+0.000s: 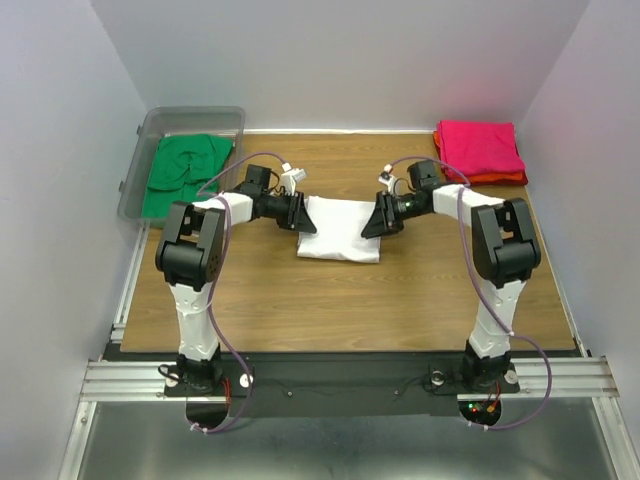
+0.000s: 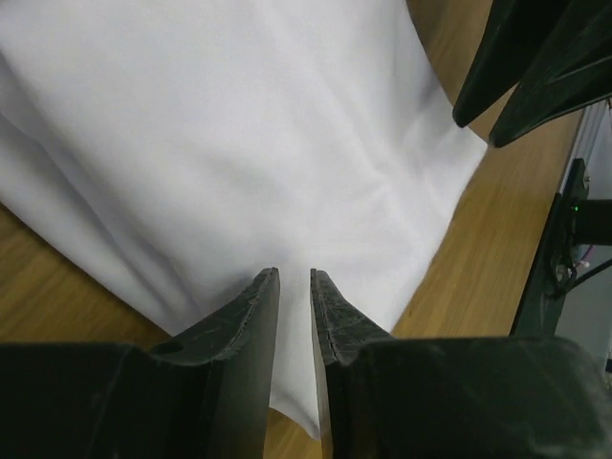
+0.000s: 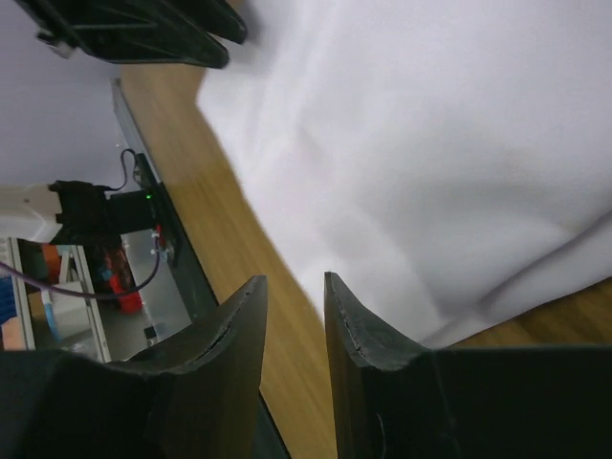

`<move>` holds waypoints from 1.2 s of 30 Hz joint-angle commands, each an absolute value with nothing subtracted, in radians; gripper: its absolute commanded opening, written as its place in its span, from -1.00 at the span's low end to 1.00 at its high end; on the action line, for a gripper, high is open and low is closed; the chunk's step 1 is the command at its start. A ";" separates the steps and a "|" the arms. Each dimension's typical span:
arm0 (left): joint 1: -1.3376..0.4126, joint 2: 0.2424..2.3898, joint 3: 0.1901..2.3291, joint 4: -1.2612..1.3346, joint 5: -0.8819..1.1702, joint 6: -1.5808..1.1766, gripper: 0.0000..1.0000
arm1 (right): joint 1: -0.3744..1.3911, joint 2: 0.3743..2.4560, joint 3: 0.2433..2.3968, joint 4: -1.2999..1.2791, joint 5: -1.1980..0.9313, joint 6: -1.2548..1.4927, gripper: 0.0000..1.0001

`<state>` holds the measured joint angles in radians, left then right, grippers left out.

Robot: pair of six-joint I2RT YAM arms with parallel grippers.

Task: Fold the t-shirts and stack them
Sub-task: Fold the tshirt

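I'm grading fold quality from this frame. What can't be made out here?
- Left wrist view: part of the white t-shirt; the left gripper's fingers cover it.
- Top view: most of the red-orange t-shirt, under the magenta t-shirt.
- Top view: the green t-shirt's folding, bunched inside the bin.

a wood-grain table top (image 1: 350, 300) sits inside a plain, windowless enclosure. a pale back wall (image 1: 340, 60) and matching side walls, left (image 1: 50, 120) and right (image 1: 600, 120), close it in. the light is soft and even, with faint shadows. a silver metal rail (image 1: 125, 378) runs along the near edge, with a grey metal surface (image 1: 330, 450) below it.
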<state>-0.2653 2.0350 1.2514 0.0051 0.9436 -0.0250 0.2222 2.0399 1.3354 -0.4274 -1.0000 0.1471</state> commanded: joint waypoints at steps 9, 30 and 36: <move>-0.416 1.847 1.135 0.153 1.115 -0.165 -0.33 | 0.301 1.931 1.267 -0.312 -1.138 0.310 -0.29; -0.268 2.000 0.992 0.028 1.069 -0.018 -0.30 | 0.186 2.096 1.135 -0.351 -0.905 0.141 -0.43; -0.268 1.849 1.061 -0.127 1.103 0.143 -0.30 | 0.186 1.965 1.236 -0.482 -0.991 0.038 -0.44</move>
<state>-0.2752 1.9652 1.0271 0.0185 1.1137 0.0055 0.2035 2.0571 1.1622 -0.3943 -1.0435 0.1490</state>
